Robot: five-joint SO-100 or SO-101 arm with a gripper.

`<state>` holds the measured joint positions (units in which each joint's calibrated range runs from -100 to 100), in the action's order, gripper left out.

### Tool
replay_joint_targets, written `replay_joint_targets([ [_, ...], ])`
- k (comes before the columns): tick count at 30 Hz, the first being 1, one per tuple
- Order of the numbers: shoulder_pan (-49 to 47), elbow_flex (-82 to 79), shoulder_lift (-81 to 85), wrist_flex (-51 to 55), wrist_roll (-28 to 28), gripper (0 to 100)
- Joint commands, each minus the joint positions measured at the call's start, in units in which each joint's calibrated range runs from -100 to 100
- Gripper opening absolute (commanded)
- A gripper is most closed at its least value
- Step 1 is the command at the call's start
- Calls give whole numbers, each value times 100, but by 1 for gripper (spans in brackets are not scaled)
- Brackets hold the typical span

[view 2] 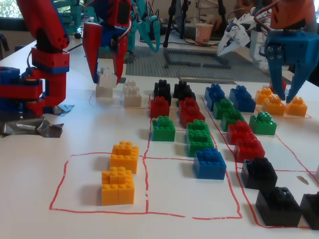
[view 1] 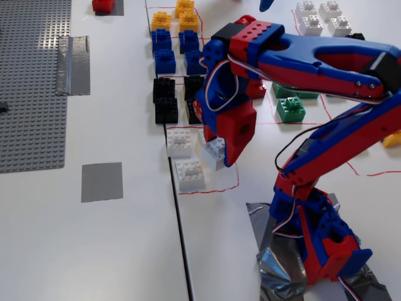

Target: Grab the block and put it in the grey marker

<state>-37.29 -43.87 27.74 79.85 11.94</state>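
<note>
Above the red-outlined square drawn on the white table (view 1: 125, 251), the red-and-blue two-finger gripper (view 1: 216, 157) holds the small white studded plastic brick (view 1: 213, 150) clamped between its fingers, the brick seeming to hang clear of the tabletop just beside two other white bricks (view 1: 185, 158) resting below; the low fixed view shows the same brick (view 2: 106, 77) pinched and raised. Judging by this, the grasp is done and the carry is in hand: the next move calls for swinging the brick leftward in the high fixed view, across the dark table seam, and lowering it squarely onto the flat matte dark-grey tape square (view 1: 101, 182), which lies bare and well apart.
</note>
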Motion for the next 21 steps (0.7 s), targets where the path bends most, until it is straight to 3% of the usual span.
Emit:
replay_joint_targets([
  [1,-79,836,-10,221,-59,0],
  [21,-1375,3342,-1075,1057,-259,0],
])
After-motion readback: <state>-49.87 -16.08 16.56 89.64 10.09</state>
